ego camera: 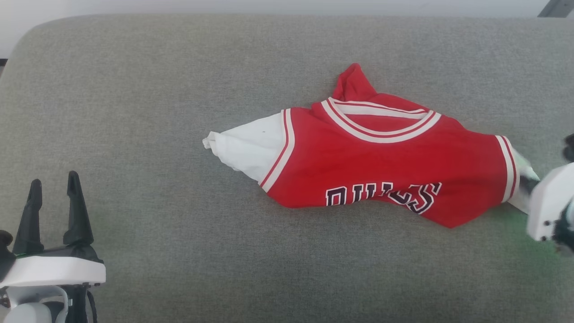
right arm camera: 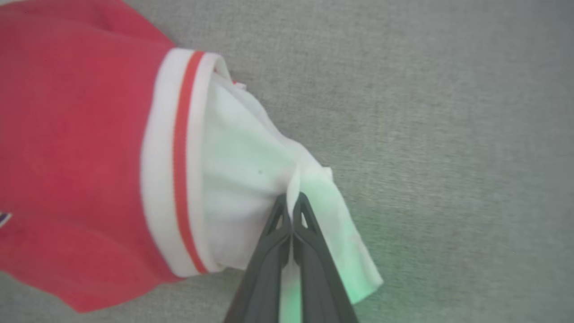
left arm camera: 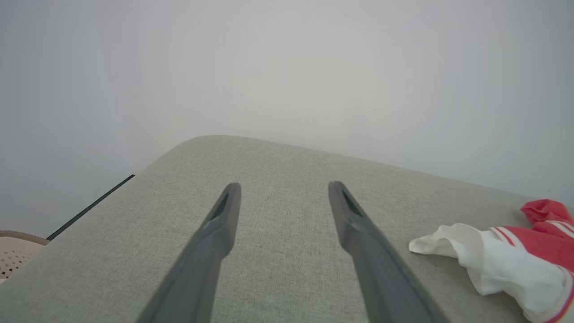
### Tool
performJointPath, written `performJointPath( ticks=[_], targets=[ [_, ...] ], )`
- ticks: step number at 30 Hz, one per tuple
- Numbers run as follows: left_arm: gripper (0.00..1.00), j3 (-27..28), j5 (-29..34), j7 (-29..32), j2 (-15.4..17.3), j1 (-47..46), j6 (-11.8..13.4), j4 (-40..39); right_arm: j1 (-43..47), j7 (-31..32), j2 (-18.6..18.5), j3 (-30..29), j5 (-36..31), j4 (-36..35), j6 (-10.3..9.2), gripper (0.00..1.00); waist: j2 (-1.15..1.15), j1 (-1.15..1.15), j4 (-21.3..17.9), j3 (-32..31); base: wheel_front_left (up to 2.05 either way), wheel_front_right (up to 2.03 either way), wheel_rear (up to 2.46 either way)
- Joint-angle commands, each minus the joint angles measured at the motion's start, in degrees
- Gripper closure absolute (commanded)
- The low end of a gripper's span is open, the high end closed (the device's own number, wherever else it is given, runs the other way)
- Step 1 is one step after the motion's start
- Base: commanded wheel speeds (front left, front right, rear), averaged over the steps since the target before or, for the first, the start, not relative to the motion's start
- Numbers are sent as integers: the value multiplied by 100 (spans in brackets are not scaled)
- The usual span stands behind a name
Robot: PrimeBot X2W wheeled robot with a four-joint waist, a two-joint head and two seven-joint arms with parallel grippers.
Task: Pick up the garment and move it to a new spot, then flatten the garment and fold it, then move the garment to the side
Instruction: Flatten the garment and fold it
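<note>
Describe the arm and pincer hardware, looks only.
Left pincer: two long dark tapered fingers on a white housing, black cable beneath. Right pincer: same dark fingers, triangular slots near the tips, white housing with small dark screw heads.

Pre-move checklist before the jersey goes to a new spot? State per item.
1. Grip: right gripper shut on the white sleeve of the garment: ok.
2. Free arm: left gripper open, holding nothing, apart from the garment: ok.
3. Lie of the garment, flat: not ok; it is bunched, and the lettering is partly tucked under.
4. Room: bare grey surface beside the garment for a new spot: ok.
5. Pinch takes both layers of the sleeve: cannot tell.
</note>
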Motion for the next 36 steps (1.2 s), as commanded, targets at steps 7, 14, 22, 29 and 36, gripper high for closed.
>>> performJointPath(
  ticks=[7, 14, 22, 29, 36],
  targets=[
    [0, 14, 79, -28, -12, -64, -35, 44, -383, -282, 76, 302, 307, 1028, -2, 0, 0, 0, 19, -59, 0, 0, 0],
    [0, 77, 86, -28, 59, 65, -42, -9, -559, -203, -132, 446, 525, 968, -2, 0, 0, 0, -112, -170, 0, 0, 0],
    [0, 31, 35, -28, 246, 119, -43, -70, -284, -787, -125, 397, 586, 133, -2, 0, 0, 0, -337, -330, 0, 0, 0],
    [0, -89, -76, 75, 451, 42, -43, 34, 19, -1654, 295, 259, 297, -631, -2, 0, 0, 0, -576, -467, 0, 0, 0],
    [0, -387, -423, 766, 773, -168, -43, -132, 259, -2545, 893, 54, -136, -1107, -1, 0, 0, 0, -819, -506, 0, 0, 0]
  ],
)
